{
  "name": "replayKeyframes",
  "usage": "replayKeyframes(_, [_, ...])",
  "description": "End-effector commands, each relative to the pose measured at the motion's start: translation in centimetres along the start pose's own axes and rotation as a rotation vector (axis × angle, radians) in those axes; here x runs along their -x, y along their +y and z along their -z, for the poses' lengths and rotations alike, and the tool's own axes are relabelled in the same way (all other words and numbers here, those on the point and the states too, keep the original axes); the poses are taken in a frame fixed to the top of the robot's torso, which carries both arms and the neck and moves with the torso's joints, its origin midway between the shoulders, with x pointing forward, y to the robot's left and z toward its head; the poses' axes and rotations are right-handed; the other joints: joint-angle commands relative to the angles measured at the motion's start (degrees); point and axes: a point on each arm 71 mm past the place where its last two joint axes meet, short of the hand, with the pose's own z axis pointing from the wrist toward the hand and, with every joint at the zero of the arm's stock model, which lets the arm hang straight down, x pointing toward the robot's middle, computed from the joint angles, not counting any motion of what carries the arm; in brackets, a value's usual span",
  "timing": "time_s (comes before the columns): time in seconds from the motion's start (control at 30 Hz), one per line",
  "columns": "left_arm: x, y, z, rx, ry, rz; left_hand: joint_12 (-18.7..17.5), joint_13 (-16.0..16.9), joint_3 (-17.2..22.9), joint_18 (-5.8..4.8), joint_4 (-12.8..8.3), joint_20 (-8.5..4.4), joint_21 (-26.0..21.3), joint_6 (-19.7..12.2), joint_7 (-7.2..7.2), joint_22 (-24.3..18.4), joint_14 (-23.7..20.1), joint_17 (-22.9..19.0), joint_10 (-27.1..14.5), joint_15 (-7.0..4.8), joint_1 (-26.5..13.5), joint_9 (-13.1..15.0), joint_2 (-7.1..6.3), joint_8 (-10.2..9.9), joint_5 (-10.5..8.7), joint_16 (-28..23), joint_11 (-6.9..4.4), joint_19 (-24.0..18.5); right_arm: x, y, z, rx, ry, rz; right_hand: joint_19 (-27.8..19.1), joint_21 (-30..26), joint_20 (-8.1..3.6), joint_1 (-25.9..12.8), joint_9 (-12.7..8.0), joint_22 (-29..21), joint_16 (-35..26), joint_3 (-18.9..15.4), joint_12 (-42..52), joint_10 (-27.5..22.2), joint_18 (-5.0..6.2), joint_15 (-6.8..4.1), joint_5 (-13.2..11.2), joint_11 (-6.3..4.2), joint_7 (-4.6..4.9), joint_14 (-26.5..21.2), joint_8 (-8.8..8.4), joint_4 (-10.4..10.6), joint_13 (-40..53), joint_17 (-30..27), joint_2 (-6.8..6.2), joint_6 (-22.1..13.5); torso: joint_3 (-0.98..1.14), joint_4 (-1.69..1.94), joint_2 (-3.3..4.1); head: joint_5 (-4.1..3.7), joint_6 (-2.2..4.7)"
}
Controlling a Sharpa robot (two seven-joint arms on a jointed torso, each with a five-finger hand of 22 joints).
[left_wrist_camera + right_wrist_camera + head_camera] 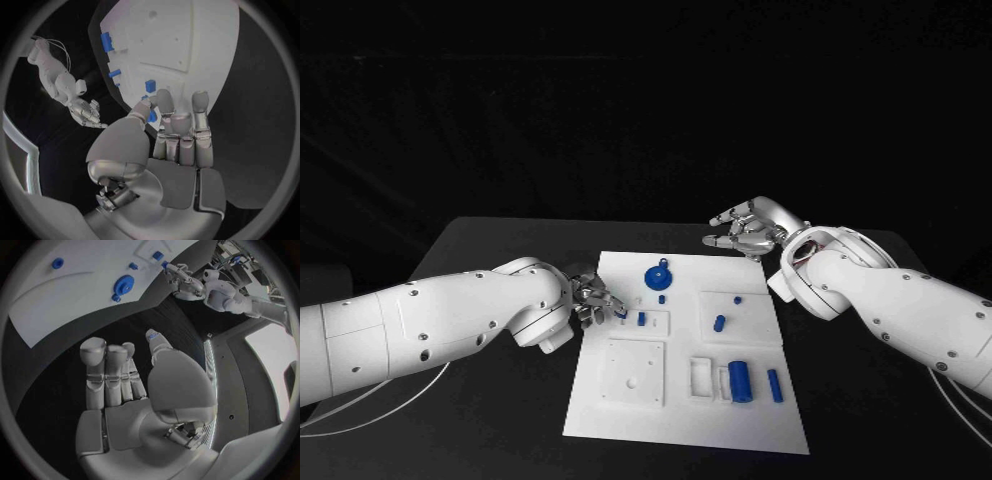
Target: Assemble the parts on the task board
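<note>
A: Seeing the left hand (596, 300) at the white board's (733, 420) left edge, pinching a small blue part (152, 116).
B: We agree. Right hand (747, 228) hangs past the far corner, fingers apart, nothing held; round blue wheel (659, 277) lies near.

Left hand (596, 302) seemingly pinching; right hand (744, 229) open.

Overhead head view, two wrist views, shared task board (689, 400)

No readable text, label, brand, number or sign appears on anything here
</note>
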Motion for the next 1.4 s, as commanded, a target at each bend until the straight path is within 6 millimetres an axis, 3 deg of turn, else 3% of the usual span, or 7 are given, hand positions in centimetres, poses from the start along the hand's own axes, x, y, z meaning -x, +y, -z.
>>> replayKeyframes(0.03, [-0.19,-0.23,-0.04,-0.017,-0.002,-0.023,0.30,-0.06,1.09,-0.15,-0.71,-0.13,0.31,7.38,-4.60,1.11,0.79,0.07,2.49,-0.75,0.15,7.41,0.54,0.23,0.23,-0.19,-1.94,-0.12,-0.06,0.08,0.01,0.010,0.007,-0.002,-0.05,-0.35,0.00,-0.06,0.02,5.02,-0.32,-0.05,-0.39,-0.40,0.59,0.00,0.21,0.16,0.02,-0.30,-0.09,0.18,-0.08,-0.19,0.21,-0.07,-0.01,-0.03,0.03,-0.05,-0.07])
replayKeyframes(1.4, [-1.03,0.24,-0.48,-0.001,0.020,-0.153,0.59,-0.21,0.91,-0.17,-0.11,-0.12,0.42,7.56,-4.79,1.07,0.85,0.15,2.48,-0.74,0.35,8.77,0.34,0.73,-0.21,-0.43,-1.85,-0.17,0.01,-0.06,0.03,0.005,0.009,-0.004,0.06,-1.90,-0.03,-0.04,0.02,4.83,-1.11,-0.05,-0.47,-0.41,0.64,-0.02,0.23,0.14,0.02,-0.42,-0.09,0.25,-0.45,-1.21,0.25,-0.12,-0.02,0.03,0.02,-0.34,-0.63])
